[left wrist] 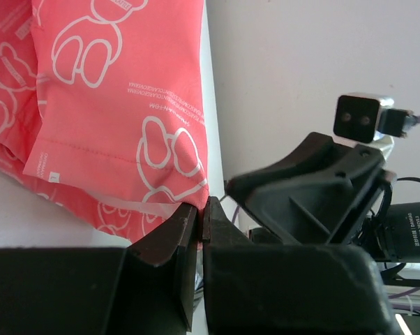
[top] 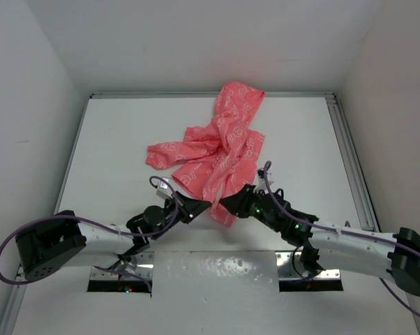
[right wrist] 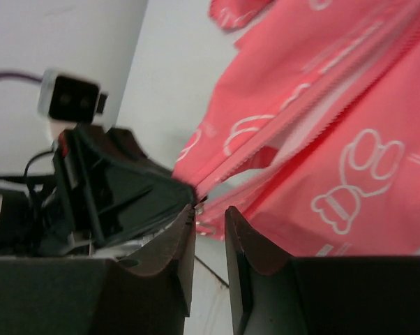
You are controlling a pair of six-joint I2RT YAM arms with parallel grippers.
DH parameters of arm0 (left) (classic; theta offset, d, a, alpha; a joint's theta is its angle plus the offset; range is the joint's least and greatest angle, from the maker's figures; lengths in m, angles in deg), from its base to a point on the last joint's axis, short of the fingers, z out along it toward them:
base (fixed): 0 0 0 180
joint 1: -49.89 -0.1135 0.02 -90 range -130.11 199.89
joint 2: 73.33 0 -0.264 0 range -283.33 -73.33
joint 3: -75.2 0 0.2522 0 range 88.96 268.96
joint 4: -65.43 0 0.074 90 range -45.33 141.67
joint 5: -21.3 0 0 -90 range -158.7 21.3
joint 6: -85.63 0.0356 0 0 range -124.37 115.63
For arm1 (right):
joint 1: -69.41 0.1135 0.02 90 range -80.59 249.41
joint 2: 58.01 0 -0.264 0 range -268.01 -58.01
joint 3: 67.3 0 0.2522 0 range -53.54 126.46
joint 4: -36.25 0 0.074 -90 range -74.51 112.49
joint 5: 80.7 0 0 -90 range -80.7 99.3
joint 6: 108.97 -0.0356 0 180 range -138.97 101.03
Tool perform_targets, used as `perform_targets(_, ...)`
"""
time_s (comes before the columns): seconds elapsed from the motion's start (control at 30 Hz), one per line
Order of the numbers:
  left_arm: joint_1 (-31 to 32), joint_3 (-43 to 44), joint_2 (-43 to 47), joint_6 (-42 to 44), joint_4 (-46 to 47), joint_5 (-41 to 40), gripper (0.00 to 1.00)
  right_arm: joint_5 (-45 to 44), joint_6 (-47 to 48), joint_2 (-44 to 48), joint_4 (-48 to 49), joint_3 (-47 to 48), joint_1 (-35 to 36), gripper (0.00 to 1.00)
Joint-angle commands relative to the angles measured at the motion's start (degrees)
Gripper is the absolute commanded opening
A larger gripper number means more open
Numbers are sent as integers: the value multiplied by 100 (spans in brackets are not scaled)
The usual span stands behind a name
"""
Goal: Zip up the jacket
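The coral-pink jacket (top: pixel 220 150) lies crumpled in the middle of the white table, hood toward the far wall. My left gripper (top: pixel 203 205) sits at its near hem; in the left wrist view the gripper (left wrist: pixel 202 204) is shut on the jacket's bottom corner (left wrist: pixel 126 105). My right gripper (top: pixel 225 203) faces it from the right. In the right wrist view the gripper (right wrist: pixel 210 211) has its jaws a narrow gap apart just short of the bottom end of the unzipped zipper (right wrist: pixel 315 98), with nothing between them. White lining shows between the zipper halves.
The white table (top: pixel 112 139) is boxed in by white walls on three sides. A metal rail (top: pixel 349 153) runs along its right edge. A textured plate (top: pixel 217 273) lies between the arm bases at the near edge.
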Motion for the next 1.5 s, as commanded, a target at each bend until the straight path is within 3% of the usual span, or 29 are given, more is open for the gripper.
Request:
perform_targets(0.0, 14, -327, 56, -181, 300, 145, 0, 1082, 1103, 31, 614, 162, 41, 23)
perform_targets(0.1, 14, -292, 108, -331, 197, 356, 0, 1531, 1779, -31, 289, 373, 32, 21)
perform_targets(0.33, 14, -300, 328, -445, 55, 559, 0, 2156, 2555, -4, -203, 760, 23, 46)
perform_targets(1.0, 14, -292, 434, -463, 29, 620, 0, 2192, 2511, -443, -186, 813, 32, 47)
perform_targets(1.1, 14, -292, 443, -480, 38, 638, 0, 2279, 2485, -488, -142, 831, 32, 42)
perform_targets(1.4, 14, -265, 443, -472, 46, 629, 0, 2244, 2467, -576, -221, 893, 32, 43)
perform_targets(1.47, 14, -265, 451, -472, 46, 647, 0, 2244, 2441, -611, -152, 866, 32, 39)
